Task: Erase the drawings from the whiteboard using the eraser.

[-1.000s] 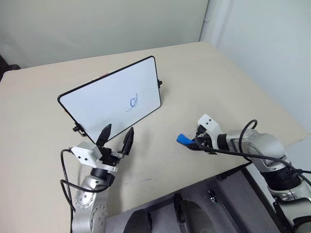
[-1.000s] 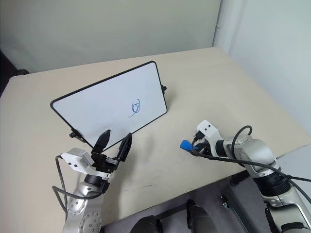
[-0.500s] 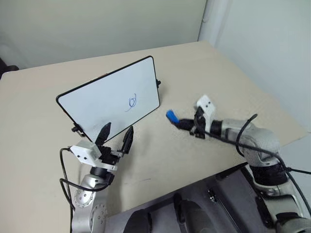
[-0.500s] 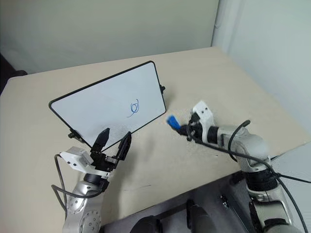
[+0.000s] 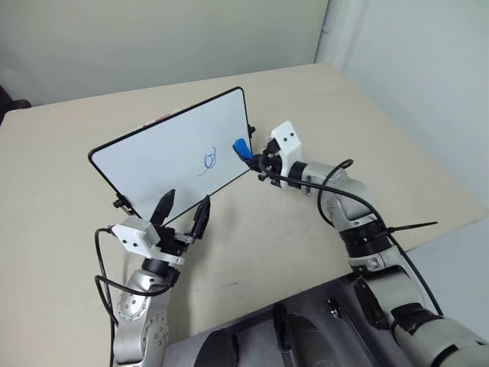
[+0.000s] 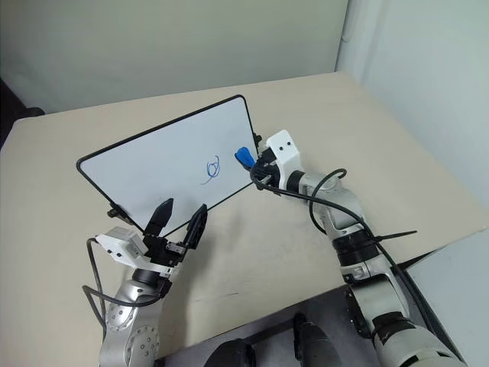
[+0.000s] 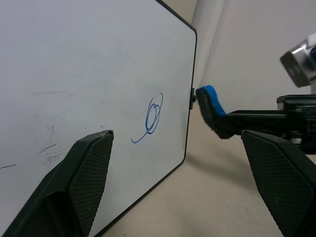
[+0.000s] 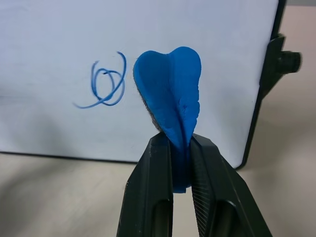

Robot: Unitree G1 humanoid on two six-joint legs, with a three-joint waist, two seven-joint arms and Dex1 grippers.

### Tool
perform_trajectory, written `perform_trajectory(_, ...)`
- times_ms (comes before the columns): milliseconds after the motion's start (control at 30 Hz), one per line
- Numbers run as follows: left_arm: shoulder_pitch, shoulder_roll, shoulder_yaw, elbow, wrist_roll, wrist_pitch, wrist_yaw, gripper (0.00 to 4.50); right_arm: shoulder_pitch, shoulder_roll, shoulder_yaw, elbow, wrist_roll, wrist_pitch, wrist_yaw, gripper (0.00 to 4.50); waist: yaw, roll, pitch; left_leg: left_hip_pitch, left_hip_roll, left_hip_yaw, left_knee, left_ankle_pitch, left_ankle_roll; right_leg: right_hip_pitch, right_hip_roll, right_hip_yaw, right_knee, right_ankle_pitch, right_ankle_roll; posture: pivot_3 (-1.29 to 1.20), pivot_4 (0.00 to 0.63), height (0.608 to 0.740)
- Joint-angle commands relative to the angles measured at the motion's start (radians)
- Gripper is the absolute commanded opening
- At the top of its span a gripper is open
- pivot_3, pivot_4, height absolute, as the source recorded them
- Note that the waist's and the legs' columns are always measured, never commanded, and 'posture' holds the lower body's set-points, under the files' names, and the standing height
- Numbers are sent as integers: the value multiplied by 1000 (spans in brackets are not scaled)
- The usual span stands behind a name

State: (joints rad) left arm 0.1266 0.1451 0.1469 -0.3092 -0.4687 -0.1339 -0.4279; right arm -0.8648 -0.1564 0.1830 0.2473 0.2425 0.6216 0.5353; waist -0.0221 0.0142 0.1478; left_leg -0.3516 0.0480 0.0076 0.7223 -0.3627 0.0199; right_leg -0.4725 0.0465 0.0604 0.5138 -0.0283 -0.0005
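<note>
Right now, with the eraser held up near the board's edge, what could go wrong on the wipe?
1. The whiteboard stands tilted on small feet and the left gripper is open, off it; a push could tip or slide it.
2. The eraser is pinched folded between the right gripper's fingers, so it may slip or smear the drawings.

The whiteboard (image 7: 98, 74) runs past the picture's edge in the left wrist view, so only two rounded corners show there. In the right wrist view the lower part of the eraser (image 8: 170, 103) is covered by the black fingers (image 8: 153, 197) pinching it. Whether the eraser touches the board cannot be told.
</note>
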Motion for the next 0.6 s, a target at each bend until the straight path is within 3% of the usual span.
perform_trajectory(33,8,6,20,-29,6,-18,9,4500,-46,28,18,22,-35,-70,2,219,0,0,0,0,0,0,-1,0,-1,-1,0,0,0,-1,0,0,150,740)
perform_trajectory(600,71,27,44,-98,-9,1,27,4500,-105,245,166,151,-143,-165,38,219,-5,0,0,0,3,0,-5,3,-6,-7,0,0,12,-6,-7,0,150,740)
